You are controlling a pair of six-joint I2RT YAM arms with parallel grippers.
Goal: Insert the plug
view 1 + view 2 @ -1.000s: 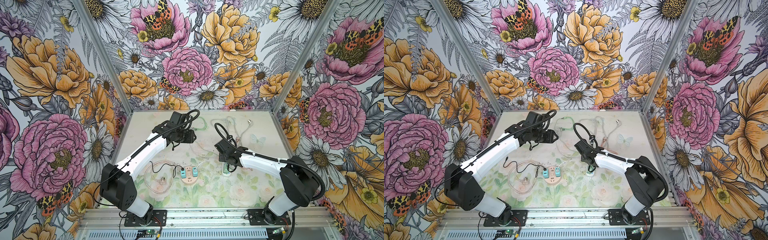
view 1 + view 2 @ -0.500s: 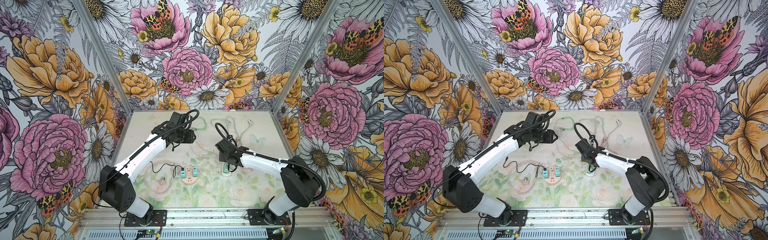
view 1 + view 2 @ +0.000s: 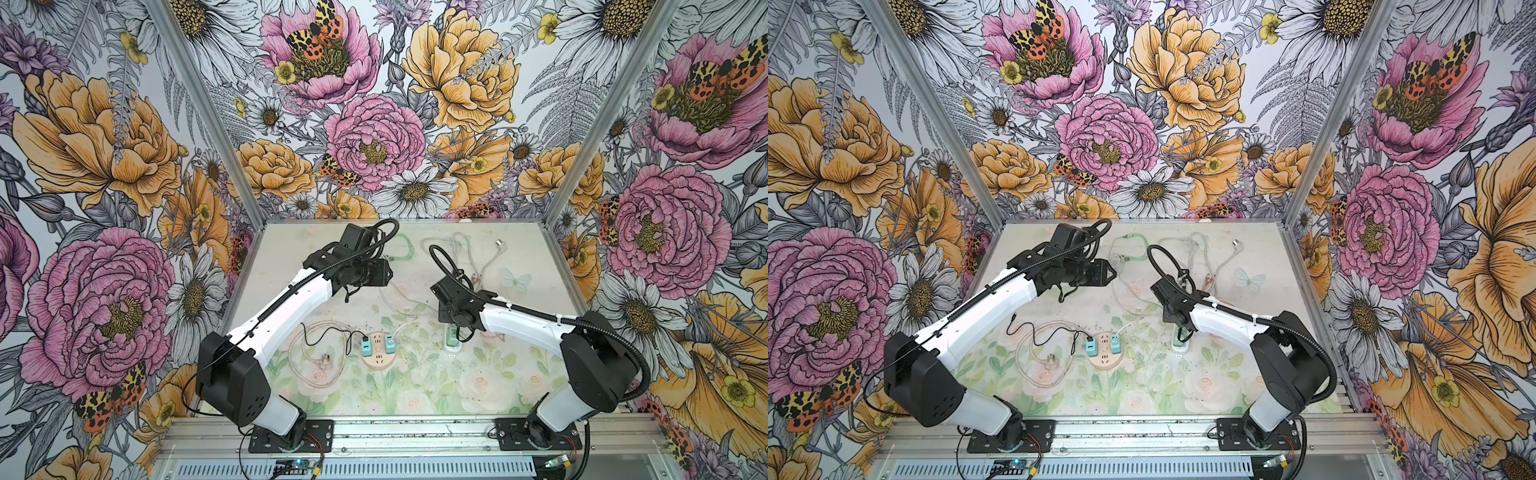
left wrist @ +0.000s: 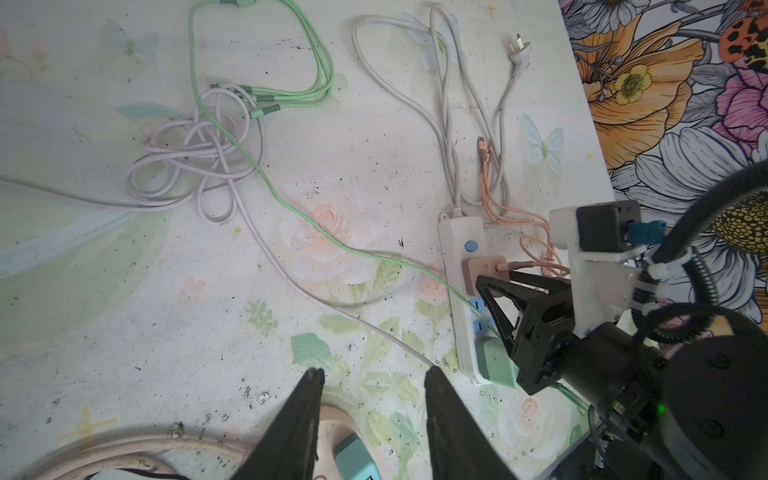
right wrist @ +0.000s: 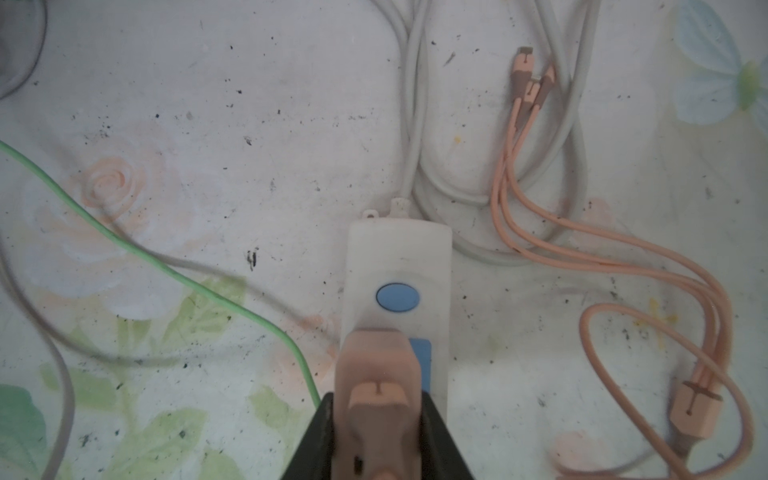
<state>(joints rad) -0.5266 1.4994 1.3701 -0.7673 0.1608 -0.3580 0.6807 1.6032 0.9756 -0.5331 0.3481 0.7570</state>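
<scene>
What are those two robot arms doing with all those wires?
The right arm's fingers are pinched on a peach plug, holding it on the white power strip next to its blue button. Whether it is pushed all the way in, I cannot tell. The left arm's fingers hang open above the table, holding nothing.

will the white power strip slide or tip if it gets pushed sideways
It would probably slide: the power strip lies flat and loose on the smooth table. It looks like slim, light plastic. Its cord lies in slack loops, so it would hardly hold it back. Flat as it is, tipping seems unlikely.
</scene>
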